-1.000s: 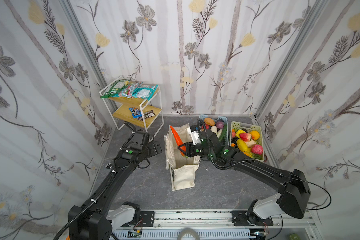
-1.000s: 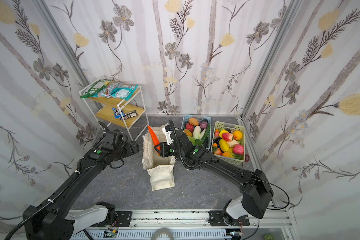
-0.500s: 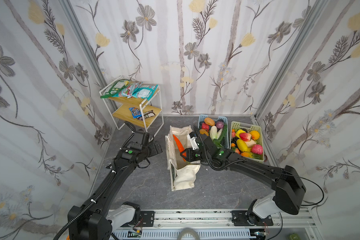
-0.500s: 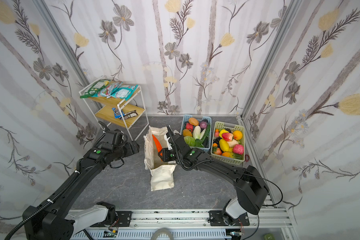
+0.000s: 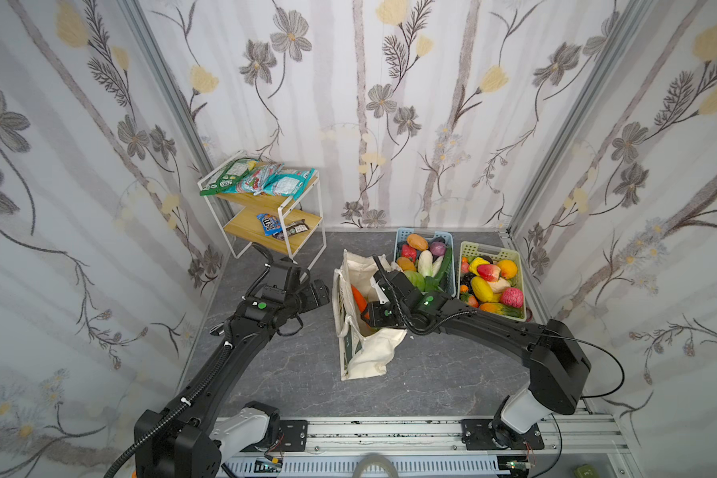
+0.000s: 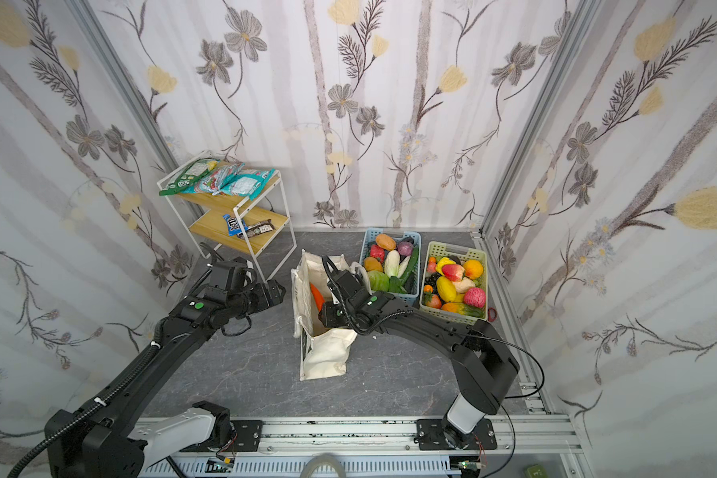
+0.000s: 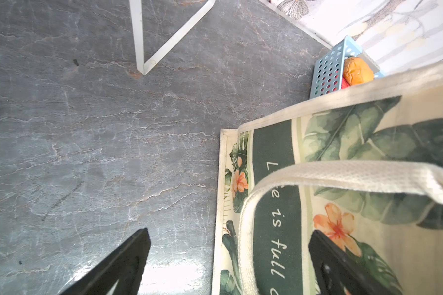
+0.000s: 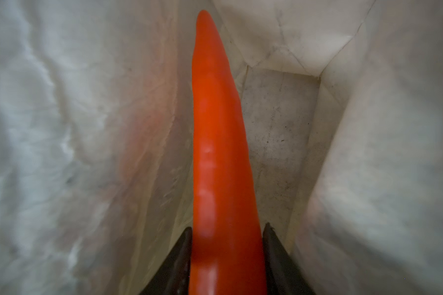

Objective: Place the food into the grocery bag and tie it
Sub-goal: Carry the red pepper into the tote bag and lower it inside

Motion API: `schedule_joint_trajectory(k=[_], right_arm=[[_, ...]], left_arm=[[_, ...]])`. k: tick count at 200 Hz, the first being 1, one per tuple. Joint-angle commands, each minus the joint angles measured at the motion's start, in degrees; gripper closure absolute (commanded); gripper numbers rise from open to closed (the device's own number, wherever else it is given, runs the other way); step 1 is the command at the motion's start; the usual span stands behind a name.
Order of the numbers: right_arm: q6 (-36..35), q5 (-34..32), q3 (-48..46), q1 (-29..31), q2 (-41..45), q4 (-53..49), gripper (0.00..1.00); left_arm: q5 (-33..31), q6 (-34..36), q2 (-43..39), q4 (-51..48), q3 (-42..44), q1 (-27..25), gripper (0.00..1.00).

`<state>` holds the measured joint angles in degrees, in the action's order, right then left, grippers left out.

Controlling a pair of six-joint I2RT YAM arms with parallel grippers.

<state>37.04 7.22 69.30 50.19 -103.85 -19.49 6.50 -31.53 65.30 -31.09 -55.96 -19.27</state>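
The cream grocery bag [image 5: 369, 356] [image 6: 328, 356] stands open on the grey floor. An orange carrot [image 5: 359, 299] [image 8: 215, 127] points down inside it. In the right wrist view my right gripper [image 8: 226, 229] is shut on the carrot's thick end, deep between the bag's cream walls. In both top views its fingers are hidden inside the bag mouth. My left gripper [image 5: 321, 291] [image 7: 229, 231] stands wide open just left of the bag, straddling the bag's corner and a strap handle [image 7: 343, 176], holding nothing.
Behind the bag, a blue basket [image 5: 402, 240] and a pale green basket [image 5: 491, 248] hold toy produce. A white wire rack [image 5: 266, 223] with snack packets [image 5: 261, 182] stands at the back left, close behind my left wrist.
My right gripper has carried the carrot from above the bag's mouth down into the bag. The left arm has moved slightly toward the bag.
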Motion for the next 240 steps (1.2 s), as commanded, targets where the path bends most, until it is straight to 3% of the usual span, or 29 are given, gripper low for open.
schedule_joint_trajectory(k=[1, 95, 136, 171, 240], right_arm=[[0.4, -0.2, 2.0, 0.3, -2.6, -3.9, 0.58], [1.1, -0.6, 4.4, 0.9, -11.8, 0.6, 0.52], [1.3, 0.3, 4.8, 1.4, -14.3, 2.4, 0.41], [1.2, -0.3, 4.1, 1.6, -12.0, 3.0, 0.31], [0.0, -0.2, 4.4, 0.8, -2.7, 1.3, 0.23]], left_arm=[[0.8, -1.1, 0.9, 3.2, -1.7, -1.5, 0.00], [-1.2, -1.4, 0.5, 2.9, -1.9, -3.2, 0.00], [-1.7, -1.5, 0.3, 2.6, -1.4, -3.3, 0.00], [-3.3, -1.0, 0.6, 1.7, -1.3, -3.2, 0.00], [-7.9, 0.6, 1.5, -2.3, -3.3, -2.4, 0.00]])
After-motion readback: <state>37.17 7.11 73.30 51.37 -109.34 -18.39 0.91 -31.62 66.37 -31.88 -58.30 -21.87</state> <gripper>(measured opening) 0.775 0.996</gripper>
